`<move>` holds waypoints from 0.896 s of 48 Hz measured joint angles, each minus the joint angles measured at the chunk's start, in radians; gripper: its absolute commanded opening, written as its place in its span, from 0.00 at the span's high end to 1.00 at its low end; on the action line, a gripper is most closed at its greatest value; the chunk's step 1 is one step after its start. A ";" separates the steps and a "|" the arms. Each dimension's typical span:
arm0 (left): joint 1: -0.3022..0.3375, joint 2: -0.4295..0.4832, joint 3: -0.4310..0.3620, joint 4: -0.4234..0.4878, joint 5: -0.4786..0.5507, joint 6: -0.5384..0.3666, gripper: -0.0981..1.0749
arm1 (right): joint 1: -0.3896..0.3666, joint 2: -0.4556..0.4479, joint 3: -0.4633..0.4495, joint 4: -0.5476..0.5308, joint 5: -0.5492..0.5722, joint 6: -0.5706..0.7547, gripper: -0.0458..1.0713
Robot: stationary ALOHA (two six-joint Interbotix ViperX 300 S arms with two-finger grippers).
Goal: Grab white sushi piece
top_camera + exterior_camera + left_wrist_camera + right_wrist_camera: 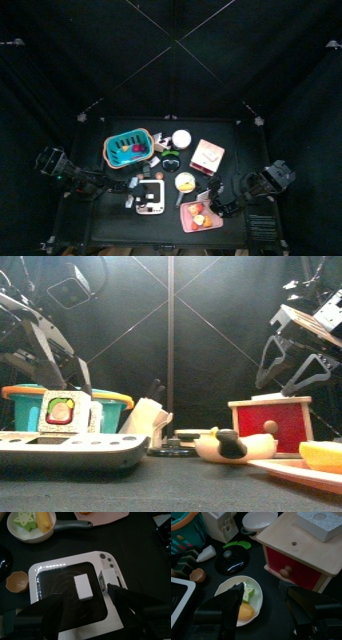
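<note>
The white sushi piece (83, 587) is a small white block lying on the black top of a white toy cooktop (50, 562). My left gripper (85, 594) hangs open just above the cooktop, one jaw on each side of the piece, not touching it. In the top view the left gripper (134, 190) is over the cooktop (151, 196) at the table's front left. My right gripper (266, 592) is open and empty above a small white bowl (231, 587) that holds green and orange food.
A red wooden drawer box (301, 564) with a white block on top stands beside the right gripper. There are also a black lid (231, 562), a teal basket (127, 148), a pink plate (198, 216), a white bowl (258, 519) and a grey-handled pan bowl (33, 527).
</note>
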 measured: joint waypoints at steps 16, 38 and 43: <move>0.043 0.041 0.000 -0.002 -0.018 0.003 0.09 | -0.009 0.012 0.000 0.000 -0.023 0.002 0.14; 0.066 0.075 -0.009 0.011 -0.048 0.006 0.10 | -0.028 0.026 0.000 0.002 -0.055 0.000 0.14; 0.066 0.086 -0.011 0.011 -0.049 0.006 0.10 | -0.028 0.031 0.000 0.003 -0.058 0.000 0.14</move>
